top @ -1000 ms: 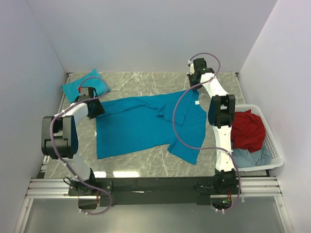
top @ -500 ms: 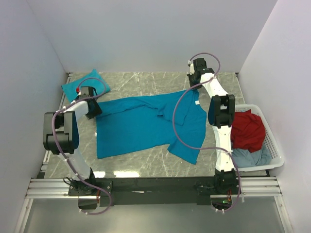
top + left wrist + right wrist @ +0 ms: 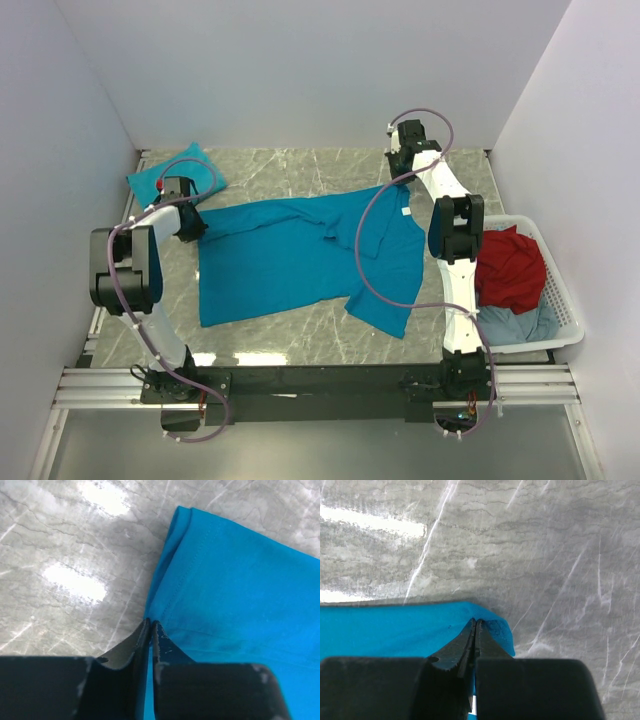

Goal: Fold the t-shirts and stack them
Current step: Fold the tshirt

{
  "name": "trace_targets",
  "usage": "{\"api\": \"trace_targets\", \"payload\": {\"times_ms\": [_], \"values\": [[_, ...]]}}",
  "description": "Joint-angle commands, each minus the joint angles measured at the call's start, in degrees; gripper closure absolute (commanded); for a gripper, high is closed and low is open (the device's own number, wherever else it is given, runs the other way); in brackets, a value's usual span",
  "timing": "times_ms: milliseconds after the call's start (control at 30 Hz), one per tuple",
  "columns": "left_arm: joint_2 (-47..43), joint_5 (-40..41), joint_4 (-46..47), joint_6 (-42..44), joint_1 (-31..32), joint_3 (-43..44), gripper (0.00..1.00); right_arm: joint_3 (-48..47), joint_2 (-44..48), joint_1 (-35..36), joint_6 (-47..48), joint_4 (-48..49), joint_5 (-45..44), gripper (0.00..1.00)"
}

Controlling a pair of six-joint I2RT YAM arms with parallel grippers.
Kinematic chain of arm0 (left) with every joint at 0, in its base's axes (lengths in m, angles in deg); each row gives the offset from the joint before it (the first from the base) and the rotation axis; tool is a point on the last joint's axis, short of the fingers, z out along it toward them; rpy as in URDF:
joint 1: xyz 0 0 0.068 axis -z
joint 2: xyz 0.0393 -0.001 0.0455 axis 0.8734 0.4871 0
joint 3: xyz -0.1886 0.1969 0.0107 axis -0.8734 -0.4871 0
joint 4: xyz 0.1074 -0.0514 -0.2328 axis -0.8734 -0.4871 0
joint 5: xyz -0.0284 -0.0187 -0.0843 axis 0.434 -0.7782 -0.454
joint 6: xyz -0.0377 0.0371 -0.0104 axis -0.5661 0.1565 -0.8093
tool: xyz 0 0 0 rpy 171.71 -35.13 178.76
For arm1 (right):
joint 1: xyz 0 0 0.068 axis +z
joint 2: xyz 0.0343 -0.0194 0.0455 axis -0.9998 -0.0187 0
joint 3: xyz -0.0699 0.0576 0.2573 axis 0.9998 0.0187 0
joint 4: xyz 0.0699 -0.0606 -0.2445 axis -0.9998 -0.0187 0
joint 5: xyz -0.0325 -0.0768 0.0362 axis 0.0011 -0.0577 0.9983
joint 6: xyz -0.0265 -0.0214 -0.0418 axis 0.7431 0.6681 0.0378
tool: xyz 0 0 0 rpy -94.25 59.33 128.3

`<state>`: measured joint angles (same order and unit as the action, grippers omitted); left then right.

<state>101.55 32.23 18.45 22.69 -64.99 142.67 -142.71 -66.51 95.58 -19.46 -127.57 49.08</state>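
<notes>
A bright teal t-shirt [image 3: 290, 260] lies spread across the marble table, with a small white label [image 3: 407, 212] near its right side. A second teal shirt [image 3: 172, 172] lies folded at the back left corner. My left gripper [image 3: 193, 227] is at the spread shirt's upper left corner. In the left wrist view it [image 3: 150, 624] is shut on the shirt's hemmed edge [image 3: 240, 580]. My right gripper [image 3: 401, 181] is at the shirt's upper right corner. In the right wrist view it [image 3: 475, 622] is shut on a bunched corner of the cloth [image 3: 395, 630].
A white basket [image 3: 562, 305] at the right edge holds a red garment [image 3: 510, 268] and a grey-blue one [image 3: 520, 325]. White walls close in the table on the left, back and right. Bare marble [image 3: 300, 170] shows behind the shirt.
My left gripper has shifted slightly toward the back left, and the arm's elbow has swung slightly back and right. The shirt's left corner stayed in place. The right arm has not moved.
</notes>
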Motion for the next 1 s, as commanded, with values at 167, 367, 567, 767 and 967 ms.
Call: {"api": "trace_targets", "payload": {"times_ms": [167, 367, 567, 767, 967], "values": [[-1.0, -2.4, 0.4, 2.0, -3.4, 1.1, 0.96, -2.8, 0.8, -0.9, 0.1, 3.2, -2.6, 1.0], [-0.8, -4.8, 1.1, 2.3, -4.6, 1.1, 0.98, -3.4, 0.8, -1.2, -1.0, 4.1, -2.6, 1.0], [-0.7, -10.3, 0.8, 2.6, -4.6, 3.6, 0.93, -4.0, 0.6, -1.2, -1.0, 4.5, -2.2, 1.0], [-2.0, -16.2, 0.7, 3.3, -4.7, 4.8, 0.85, -5.4, 0.0, -1.2, -1.3, 5.2, -2.4, 1.0], [-8.3, -17.4, 3.0, 5.3, -4.7, 3.9, 0.67, -7.1, -0.8, -1.1, -2.4, 7.1, -4.6, 1.0]]}}
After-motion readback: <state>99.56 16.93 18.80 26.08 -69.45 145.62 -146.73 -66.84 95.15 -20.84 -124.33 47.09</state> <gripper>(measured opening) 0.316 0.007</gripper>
